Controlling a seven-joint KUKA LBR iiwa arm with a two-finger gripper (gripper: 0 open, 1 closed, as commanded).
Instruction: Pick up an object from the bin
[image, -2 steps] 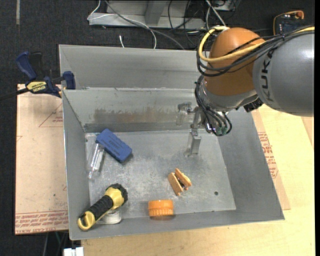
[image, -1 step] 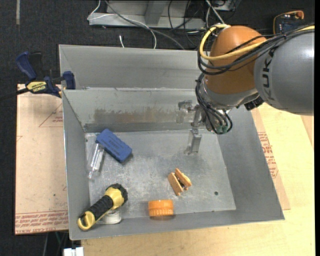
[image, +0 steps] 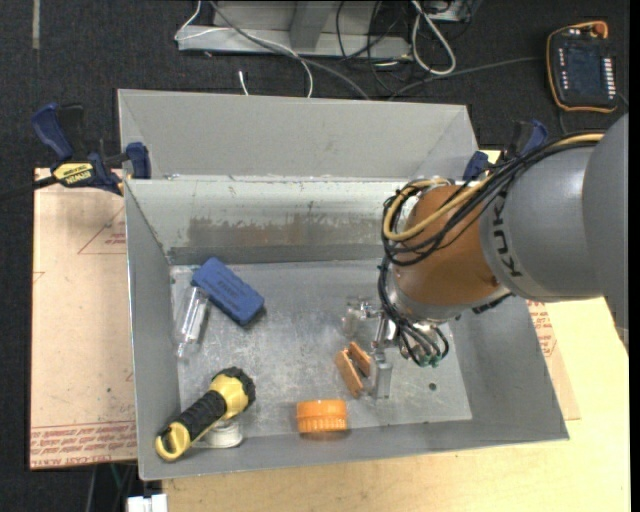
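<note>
Camera view: gripper (image: 373, 372) with brown fingertips (image: 350, 368), four o'clock in bin (image: 300, 215); closure cannot be told. Blue block probably light, rigid; grasp its long sides.

blue block (image: 228, 292) lying far-left | clear tube (image: 190, 322) lying just beside it | yellow-black handle (image: 205, 412) lying near-left | orange cap (image: 321, 417) sitting near-centre

Bright, even light comes from above onto the grey bin (image: 300, 140); its upper back wall shines pale, and the arm (image: 570, 230) throws only a faint, soft shadow beneath.
</note>
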